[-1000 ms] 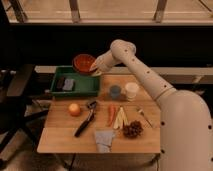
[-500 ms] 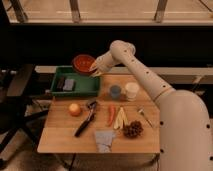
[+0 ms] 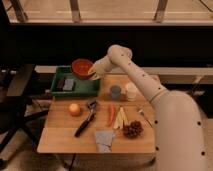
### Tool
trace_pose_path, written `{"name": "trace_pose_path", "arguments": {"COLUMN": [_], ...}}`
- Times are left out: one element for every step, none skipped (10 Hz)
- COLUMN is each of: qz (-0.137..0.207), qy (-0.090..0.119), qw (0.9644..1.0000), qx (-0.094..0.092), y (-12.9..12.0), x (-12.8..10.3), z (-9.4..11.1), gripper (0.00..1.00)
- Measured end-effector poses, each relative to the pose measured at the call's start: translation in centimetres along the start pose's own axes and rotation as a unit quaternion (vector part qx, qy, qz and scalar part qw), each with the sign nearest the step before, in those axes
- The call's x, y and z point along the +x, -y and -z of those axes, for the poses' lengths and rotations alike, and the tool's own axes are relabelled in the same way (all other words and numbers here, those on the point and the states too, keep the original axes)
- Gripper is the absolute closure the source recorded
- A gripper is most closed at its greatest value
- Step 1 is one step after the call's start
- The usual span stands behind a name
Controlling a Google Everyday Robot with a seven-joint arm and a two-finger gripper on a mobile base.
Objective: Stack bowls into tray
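Change since earlier frames: we see the bowl and the arm a little lower and slightly further left over the tray's far right corner, so the carry is under way, with the bowl being lowered.
Step in hand: we judge this to be the placing step, with the bowl brought to the tray but not yet set down inside it.
Bowl (image 3: 81,68): red-orange, held above the far right end of the tray, its mouth tipped toward the camera so we look partly into it; being round, it has no long axis to speak of.
Gripper (image 3: 93,71): at the bowl's right rim, at the end of the white arm reaching in from the right; it seems to carry the bowl by that rim, pinching it.
Tray (image 3: 59,92): green, on the table's far left corner, long axis running left to right; two flat items, one dark and one grey, lie in its left half.
Next move: in our view, level the bowl, lower it onto the bare right part of the tray floor, then let go.
Nearby: a blue cup (image 3: 115,91) and a white cup (image 3: 131,91) stand just right of the tray, so the descent should stay left of them.
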Motion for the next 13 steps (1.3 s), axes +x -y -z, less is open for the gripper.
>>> {"name": "trace_pose_path", "arguments": {"qz": [-0.004, -0.008, -0.01, -0.011, -0.011, -0.01, -0.009, -0.008, -0.006, -0.003, 0.0, 0.004, 0.009], "qy": [0.004, 0.007, 0.01, 0.009, 0.008, 0.002, -0.004, -0.009, -0.013, -0.016, -0.019, -0.023, -0.026], "qw": [1.0, 0.9999, 0.9999, 0.9998, 0.9998, 0.9999, 0.9999, 0.9999, 0.9999, 0.9998, 0.9998, 0.9997, 0.9995], "qx": [-0.001, -0.004, -0.01, -0.013, -0.015, -0.013, -0.01, -0.007, -0.005, -0.006, -0.009, -0.011, -0.014], "y": [-0.8, -2.0, -3.0, -3.5, -3.6, -3.5, -3.0, -2.6, -2.2, -2.0, -2.0, -1.8, -1.7], "x": [0.4, 1.1, 1.7, 2.1, 2.4, 2.9, 3.5, 3.9, 4.0, 4.1, 4.2, 4.3, 4.2], "z": [-1.4, -2.9, -4.5, -5.6, -6.3, -6.8, -7.0, -7.1, -7.2, -7.4, -7.4, -7.4, -7.3], "gripper": [1.0, 1.0, 1.0, 1.0, 0.99, 0.9, 0.81, 0.72, 0.62, 0.5, 0.42, 0.34, 0.33]}}
